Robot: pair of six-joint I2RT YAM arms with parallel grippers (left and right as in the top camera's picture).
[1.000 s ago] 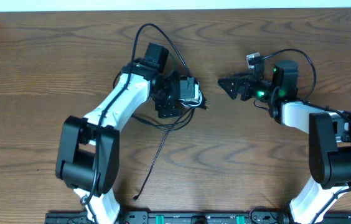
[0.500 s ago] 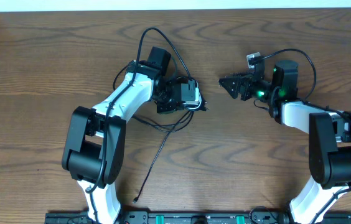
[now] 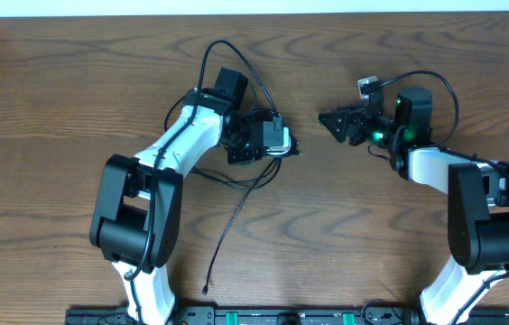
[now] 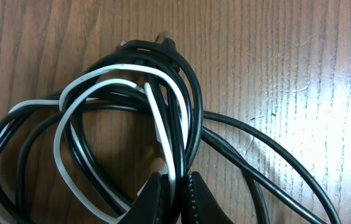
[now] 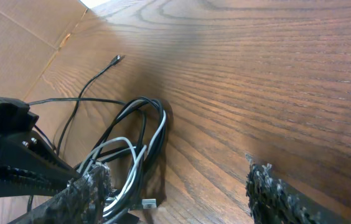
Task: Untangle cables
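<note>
Cables [image 4: 178, 118] run off the wrist view left of and below the left gripper [image 4: 174, 186], itself clipped by the bottom edge. From overhead, that gripper covers most of them.

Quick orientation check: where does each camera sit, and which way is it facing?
Overhead: fixed above the table, looking straight down; shows left arm, right arm and cable bundle.
Left wrist: on the left arm, looking down past the left tool, shut on the bundle.
Right wrist: low over the table, facing the bundle between the fingers of the open right tool.
Shared: all three show the bundle.
</note>
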